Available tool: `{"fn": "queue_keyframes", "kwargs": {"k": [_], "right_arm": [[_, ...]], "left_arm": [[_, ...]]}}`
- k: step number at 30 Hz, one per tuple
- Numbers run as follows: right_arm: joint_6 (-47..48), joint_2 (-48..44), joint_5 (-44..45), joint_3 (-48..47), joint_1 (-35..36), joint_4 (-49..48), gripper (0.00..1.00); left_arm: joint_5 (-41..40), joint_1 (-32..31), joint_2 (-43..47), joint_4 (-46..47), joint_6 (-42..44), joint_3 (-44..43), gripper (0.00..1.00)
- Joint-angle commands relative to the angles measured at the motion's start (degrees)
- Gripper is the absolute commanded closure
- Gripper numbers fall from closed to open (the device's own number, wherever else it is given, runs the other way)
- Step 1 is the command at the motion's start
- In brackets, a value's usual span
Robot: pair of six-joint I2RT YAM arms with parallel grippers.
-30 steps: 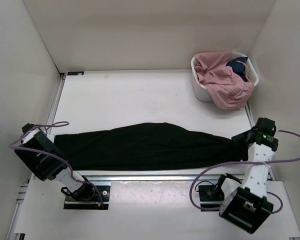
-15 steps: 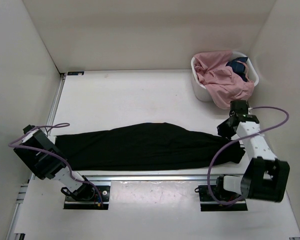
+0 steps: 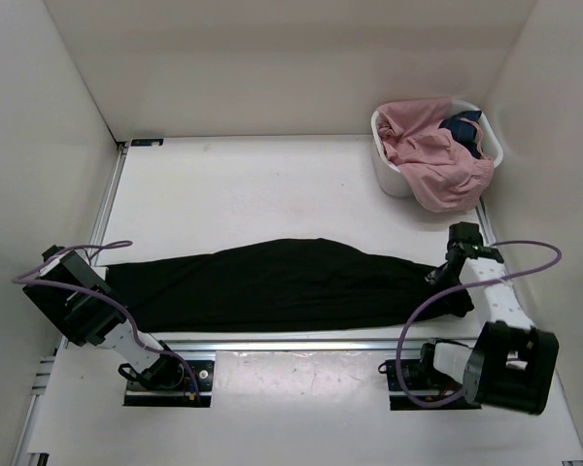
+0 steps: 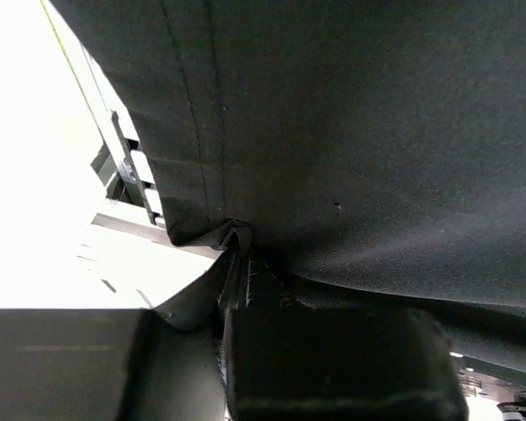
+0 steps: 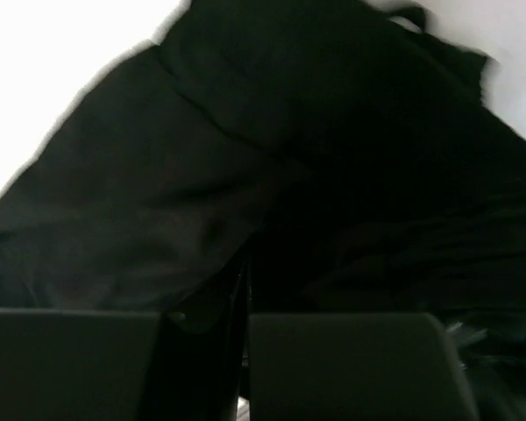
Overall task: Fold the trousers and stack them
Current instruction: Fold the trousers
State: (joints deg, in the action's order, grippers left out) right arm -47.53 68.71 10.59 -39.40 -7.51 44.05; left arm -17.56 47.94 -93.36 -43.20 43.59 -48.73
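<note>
Black cloth trousers [image 3: 282, 282] lie stretched flat across the near half of the white table [image 3: 272, 194]. They run from the nine o'clock side to the three o'clock side, widest in the middle and tapering toward both ends. Their near edge lies just beside the aluminium rail [image 3: 301, 343] along the six o'clock edge.

At the nine o'clock end sits the left gripper [image 4: 237, 250]. Seen from its own wrist, the stitched hem of the cloth folds down into the slit between its fingers [image 4: 333, 360]. The jaws are pressed together on that corner of fabric, and the rest of the dark cloth spreads away above them.

At the three o'clock end the right gripper [image 3: 447, 275] is down on the bunched end of the trousers, its arm reaching in from five o'clock. From its wrist the picture is dim and a little blurred. Its two fingers [image 5: 342, 364] stand almost touching, with only a thin line between them and dark cloth gathered right at that line. It looks clamped on the fabric.

Off in the far corner at about one o'clock, well apart from the trousers, stands a white plastic basket [image 3: 394, 180]. It is heaped with pink garments [image 3: 437, 160] that spill over its near rim, and a dark blue garment [image 3: 463, 129] is tucked at the back.
</note>
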Motion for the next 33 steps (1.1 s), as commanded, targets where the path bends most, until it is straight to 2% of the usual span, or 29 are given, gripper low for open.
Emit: {"fn": "queue_keyframes", "kwargs": {"k": [1,5,13,17,20,21,24,26,27,28,29,32,33], "right_arm": [[0.5,-7.2,2.4,1.4,-0.8,5.2,1.00],[-1.5,-14.2,4.9,6.3,-1.5,6.3,1.00],[0.8,-12.5,4.8,9.5,-4.1,3.1,1.00],[3.6,-16.9,5.1,9.6,-6.7,3.1,0.98],[6.6,-19.0,3.0,5.4,-7.3,3.8,0.73],[6.6,-19.7,2.4,3.9,-7.3,4.7,0.48],[3.9,-21.2,3.5,-0.7,-7.3,12.1,0.25],[-2.3,-22.9,5.7,-1.2,-7.3,18.5,0.16],[-4.0,-23.9,5.7,-0.3,-7.3,19.3,0.07],[-7.1,-26.1,5.7,2.0,-7.3,19.3,0.03],[-8.4,-27.1,5.0,3.7,-7.8,18.8,0.01],[-11.9,-27.9,1.8,9.7,-7.8,8.8,0.01],[-12.4,-24.7,1.8,10.6,-7.8,7.1,0.01]], "left_arm": [[0.2,0.9,0.3,0.3,0.3,-1.4,0.86],[0.2,0.9,-0.2,0.3,0.8,-1.4,0.86],[0.2,1.5,-0.2,0.3,0.8,-1.4,0.85],[0.2,1.5,-0.2,0.3,0.8,-0.8,0.85],[0.2,1.5,-0.2,0.3,0.8,-0.8,0.84],[0.2,1.5,-0.2,0.3,0.8,-0.8,0.84],[0.2,1.5,-0.2,0.3,0.8,-0.8,0.84],[0.2,1.5,-0.2,0.3,0.8,-0.8,0.82],[0.2,1.5,-0.2,0.3,0.8,-0.8,0.82],[0.2,1.5,0.3,0.3,1.3,-0.8,0.82],[0.2,1.5,0.3,0.3,1.3,-0.8,0.82],[0.2,1.5,0.3,-0.2,1.3,-0.8,0.82],[0.2,1.5,0.3,-0.2,1.3,-0.8,0.82]]}}
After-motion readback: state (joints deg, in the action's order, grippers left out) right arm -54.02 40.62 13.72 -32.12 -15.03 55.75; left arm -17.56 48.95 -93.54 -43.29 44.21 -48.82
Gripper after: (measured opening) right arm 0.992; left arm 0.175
